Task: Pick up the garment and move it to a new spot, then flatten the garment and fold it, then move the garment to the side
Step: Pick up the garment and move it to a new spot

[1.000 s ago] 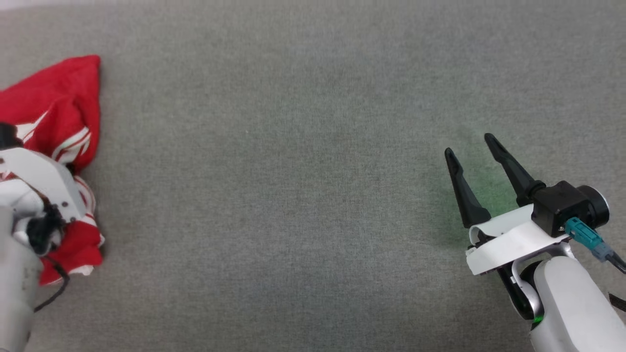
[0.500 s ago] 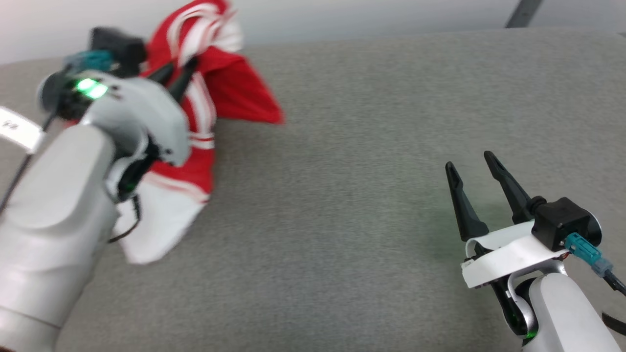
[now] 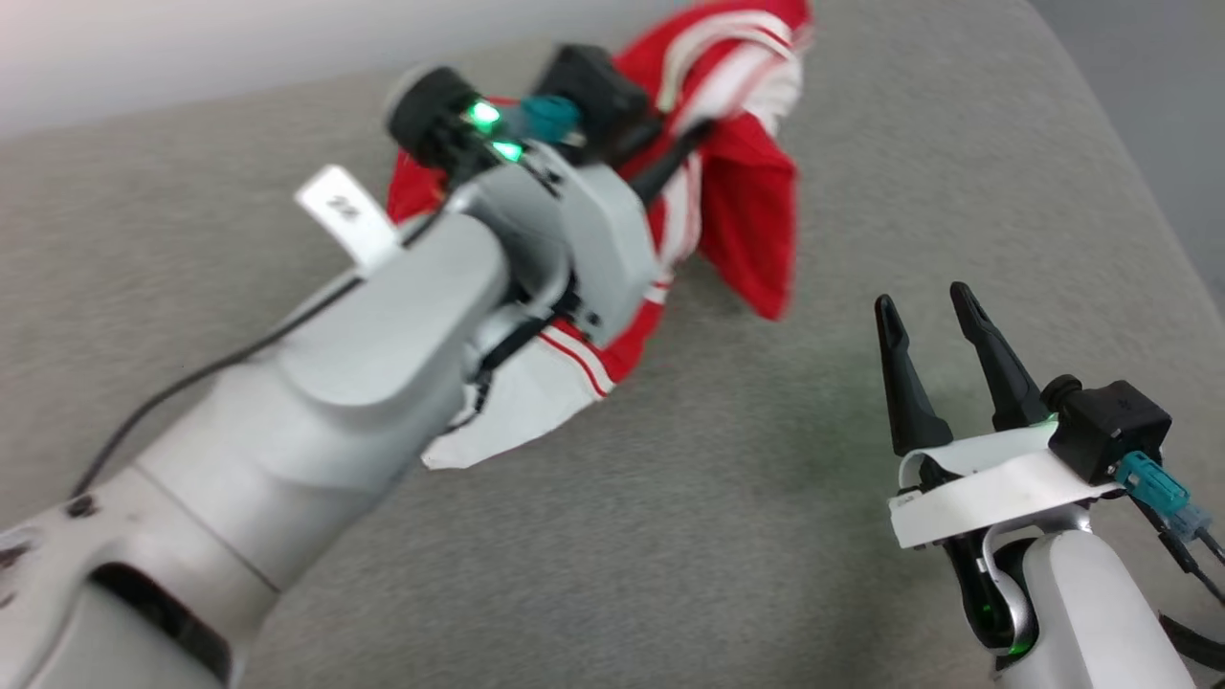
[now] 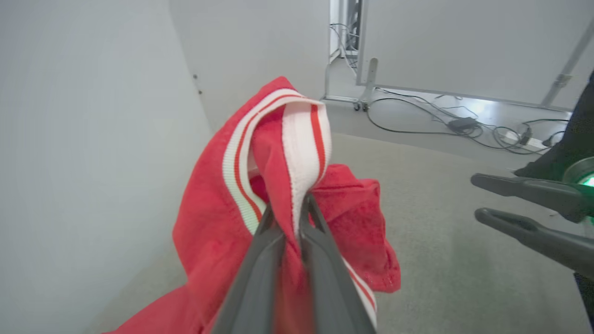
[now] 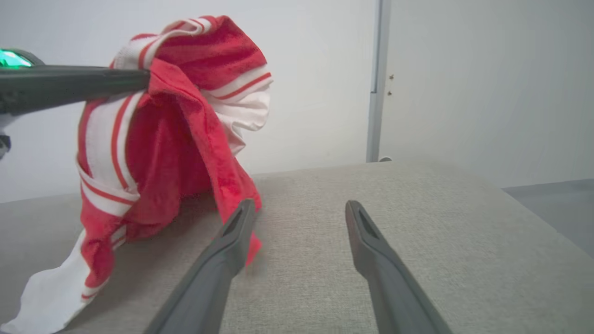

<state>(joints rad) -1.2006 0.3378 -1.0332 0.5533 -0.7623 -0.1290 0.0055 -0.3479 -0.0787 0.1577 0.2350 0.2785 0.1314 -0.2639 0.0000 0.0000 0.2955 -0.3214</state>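
Observation:
The garment (image 3: 742, 206), a red jersey with white sleeves and striped trim, hangs bunched in the air above the grey table, its white sleeve end trailing on the cloth surface. My left gripper (image 3: 703, 129) is shut on its striped trim, seen close up in the left wrist view (image 4: 290, 204) with the garment (image 4: 218, 222) draped around the fingers. My right gripper (image 3: 924, 306) stands open at the lower right, nothing between its fingers; in its own view the right gripper (image 5: 299, 206) points past the hanging garment (image 5: 158, 144).
The grey fabric table (image 3: 670, 536) ends at a rounded far right corner (image 3: 1081, 86). A pale wall stands behind it. Cables and a metal frame foot (image 4: 366, 88) lie on the floor beyond the table.
My left arm has lifted the garment off the table's left side and carried it up and rightward. The head camera has turned too. The right gripper stays open but has moved too.

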